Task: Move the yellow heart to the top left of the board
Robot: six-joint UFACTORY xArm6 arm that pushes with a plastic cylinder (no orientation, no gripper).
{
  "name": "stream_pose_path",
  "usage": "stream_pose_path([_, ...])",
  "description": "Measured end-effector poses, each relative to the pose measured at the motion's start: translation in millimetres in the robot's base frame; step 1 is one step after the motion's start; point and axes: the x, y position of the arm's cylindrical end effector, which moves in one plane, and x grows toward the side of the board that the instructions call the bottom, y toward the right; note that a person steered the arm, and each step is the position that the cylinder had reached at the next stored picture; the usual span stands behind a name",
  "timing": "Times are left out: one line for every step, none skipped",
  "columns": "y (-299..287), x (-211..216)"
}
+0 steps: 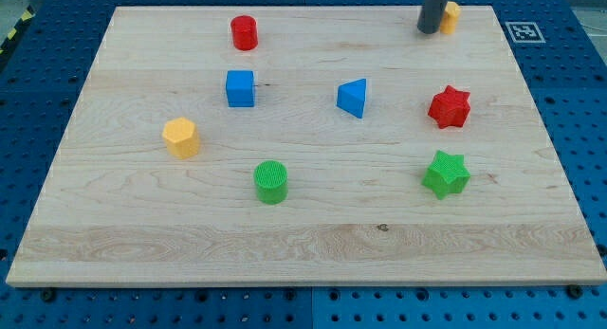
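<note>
Left to right on the tabletop [114, 244]: yellow hexagonal block [180, 137], red cylinder [245, 32], blue cube [240, 88], green cylinder [271, 182], blue triangular block [353, 98].

My tip [428, 29] stands near the view's top right edge, touching the left side of the yellow heart [449, 17], which it partly hides. There are no fingers, only the rod.

Further right: red star [450, 107], green star [446, 173].

Judgement: the push has not begun. The tip must go round to the heart's right side, then drive leftward along the top edge, clear of the red cylinder.

No legible writing; a black-and-white marker [523, 31] lies off the top right corner.
</note>
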Motion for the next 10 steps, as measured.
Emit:
stream_pose_path([-1,-23])
stream_pose_path([15,-32])
stream_pose_path([33,-26])
stream_pose_path([36,-26])
stream_pose_path([31,-9])
stream_pose_path([51,-5])
stream_pose_path([65,-5])
stream_pose_path([45,9])
stream_pose_path([26,22])
stream_pose_path([-4,21])
